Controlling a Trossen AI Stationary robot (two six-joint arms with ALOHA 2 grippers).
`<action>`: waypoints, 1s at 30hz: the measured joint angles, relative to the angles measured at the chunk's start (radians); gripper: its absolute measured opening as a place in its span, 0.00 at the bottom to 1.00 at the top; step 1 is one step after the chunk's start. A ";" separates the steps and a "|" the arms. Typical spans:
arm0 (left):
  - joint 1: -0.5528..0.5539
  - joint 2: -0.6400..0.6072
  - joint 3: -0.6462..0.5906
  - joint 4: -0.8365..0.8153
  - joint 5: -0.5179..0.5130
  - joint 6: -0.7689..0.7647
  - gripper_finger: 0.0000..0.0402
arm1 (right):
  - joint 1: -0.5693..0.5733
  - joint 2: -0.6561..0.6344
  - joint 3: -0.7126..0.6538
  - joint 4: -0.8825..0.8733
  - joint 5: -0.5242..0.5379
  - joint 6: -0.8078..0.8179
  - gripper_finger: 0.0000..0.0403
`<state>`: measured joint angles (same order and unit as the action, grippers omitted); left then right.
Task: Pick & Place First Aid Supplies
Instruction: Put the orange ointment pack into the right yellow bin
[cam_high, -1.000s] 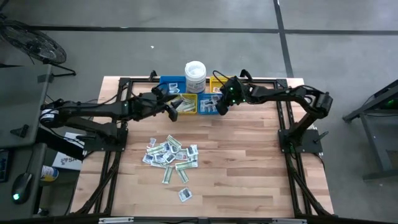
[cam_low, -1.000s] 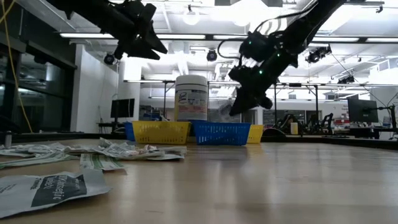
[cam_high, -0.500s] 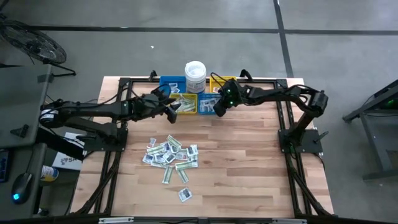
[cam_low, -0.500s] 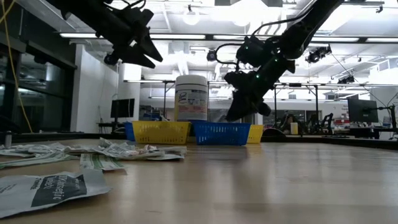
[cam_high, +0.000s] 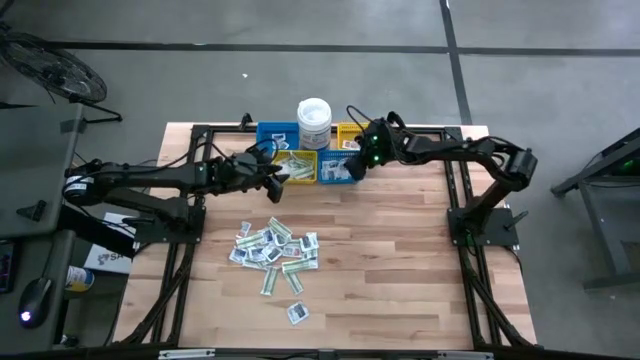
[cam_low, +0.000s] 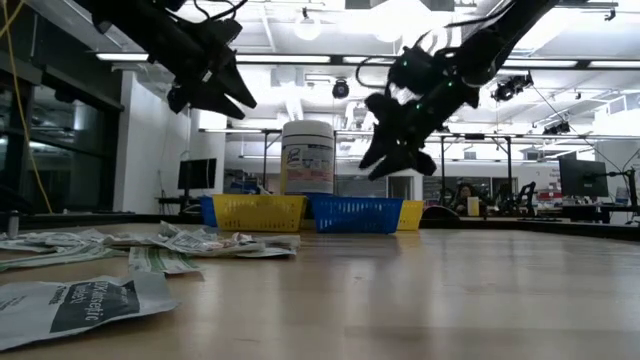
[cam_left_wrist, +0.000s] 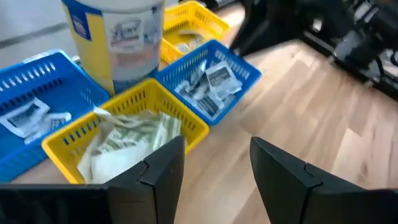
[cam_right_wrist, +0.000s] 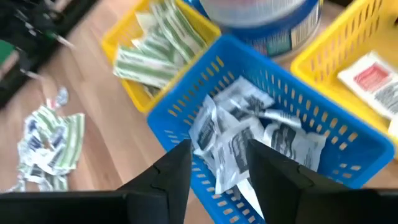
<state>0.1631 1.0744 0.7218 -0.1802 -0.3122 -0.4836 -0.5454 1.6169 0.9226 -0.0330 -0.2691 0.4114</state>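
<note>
Bins stand in a cluster at the far edge of the bench (cam_high: 400, 260), around a white lidded tub (cam_high: 314, 121). Four are countable in the left wrist view: two blue, two yellow. The blue bin nearest the right arm (cam_right_wrist: 273, 149) holds crumpled white square packets with dark print (cam_right_wrist: 249, 134); too tangled for an exact count. The yellow bin beside it (cam_left_wrist: 134, 134) holds a bundle of green-and-white strip packets (cam_left_wrist: 127, 134). A second blue bin (cam_left_wrist: 37, 106) holds a few white packets. A second yellow bin (cam_right_wrist: 360, 68) holds at least one white packet with red print (cam_right_wrist: 373, 78).

Right hand (cam_right_wrist: 214, 165) hovers directly over the blue bin with the white squares, fingers parted, gripping nothing.

Left hand (cam_left_wrist: 214, 162) hangs above the bench just in front of the yellow bin of strips, fingers partly open, empty.

Loose pile of packets (cam_high: 275, 248) lies mid-bench, well apart from the bins: roughly fifteen to twenty, white squares and green strips mixed. One white packet (cam_high: 297, 313) lies alone, nearer the front edge.
</note>
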 joint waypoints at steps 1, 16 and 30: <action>0.000 0.000 0.000 -0.009 0.018 -0.003 0.46 | -0.003 -0.016 0.000 -0.001 0.000 -0.002 0.37; 0.000 0.008 0.000 -0.257 0.194 -0.023 0.46 | 0.043 -0.151 0.000 -0.007 -0.115 -0.053 0.37; 0.000 0.008 0.000 -0.625 0.190 -0.219 0.46 | 0.255 -0.151 -0.004 0.000 0.018 -0.124 0.37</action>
<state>0.1627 1.0828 0.7216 -0.8047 -0.1227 -0.7024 -0.2908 1.4658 0.9188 -0.0326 -0.2513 0.2878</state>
